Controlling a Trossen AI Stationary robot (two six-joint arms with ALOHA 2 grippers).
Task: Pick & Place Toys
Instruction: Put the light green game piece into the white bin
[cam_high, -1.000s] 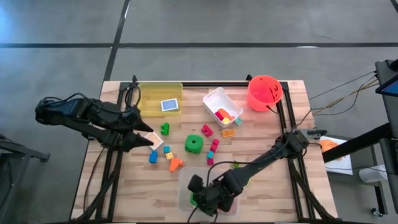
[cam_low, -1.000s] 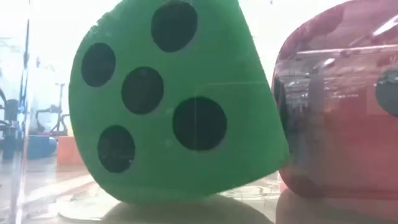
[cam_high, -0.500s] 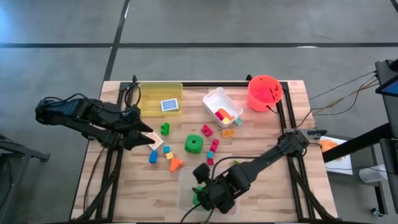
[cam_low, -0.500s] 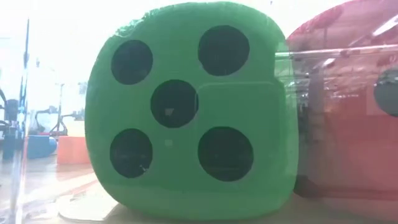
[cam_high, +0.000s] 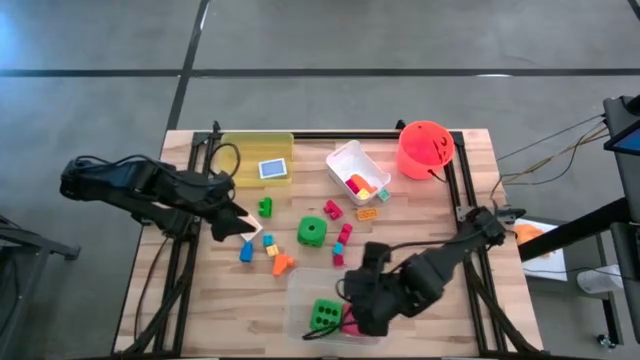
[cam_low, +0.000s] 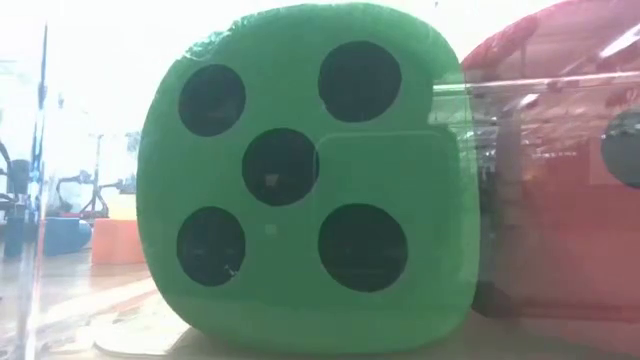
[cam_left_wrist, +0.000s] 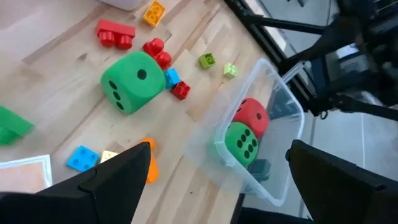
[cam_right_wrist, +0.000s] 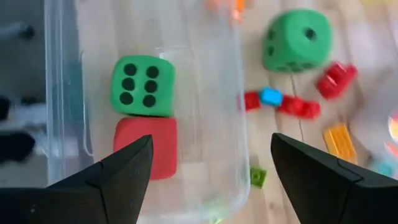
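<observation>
Now we see a green die (cam_high: 323, 315) resting beside a red one (cam_right_wrist: 145, 146) in the clear tub (cam_high: 297, 290); our right claw (cam_high: 362, 305) gapes empty above; farther off, the left claw (cam_high: 232, 222) hangs open by scattered blocks (cam_high: 343, 240) on the tabletop (cam_high: 420, 210).

The high view looks straight down on the whole table (cam_high: 200, 300), filling mid-frame. The low view sits at tabletop height, pressed against the green die (cam_low: 305, 180) in the clear tub (cam_low: 30, 290), which fills the frame. The left wrist view looks obliquely across the table; the right wrist view faces down, close. Both share that tub (cam_left_wrist: 289, 124) (cam_right_wrist: 62, 93), seen lower centre from above.
</observation>
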